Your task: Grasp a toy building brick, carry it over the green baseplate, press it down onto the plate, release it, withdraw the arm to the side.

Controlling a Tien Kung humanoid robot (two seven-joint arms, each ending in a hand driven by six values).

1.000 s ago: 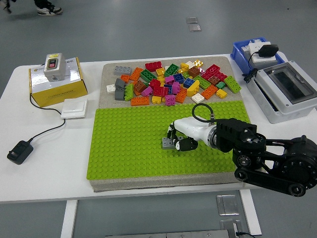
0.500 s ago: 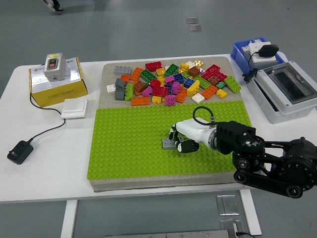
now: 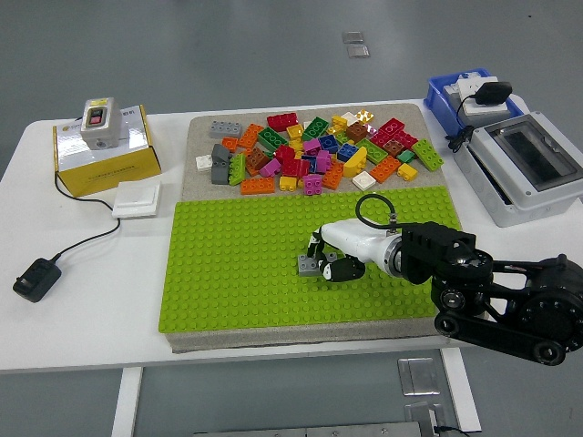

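A small grey brick sits on the green baseplate, at about its middle. My right hand comes in from the lower right and its curled fingers close on the brick's right side, holding it down on the studs. A pile of many coloured bricks lies on the beige mat behind the baseplate. My left arm is out of view.
A yellow box with a grey switch unit and a white pad stands at the left, with a black adapter on a cable. A grey enclosure and a blue bin stand at the right.
The hand and grey brick have barely moved; my forearm has shifted slightly to the right and down.
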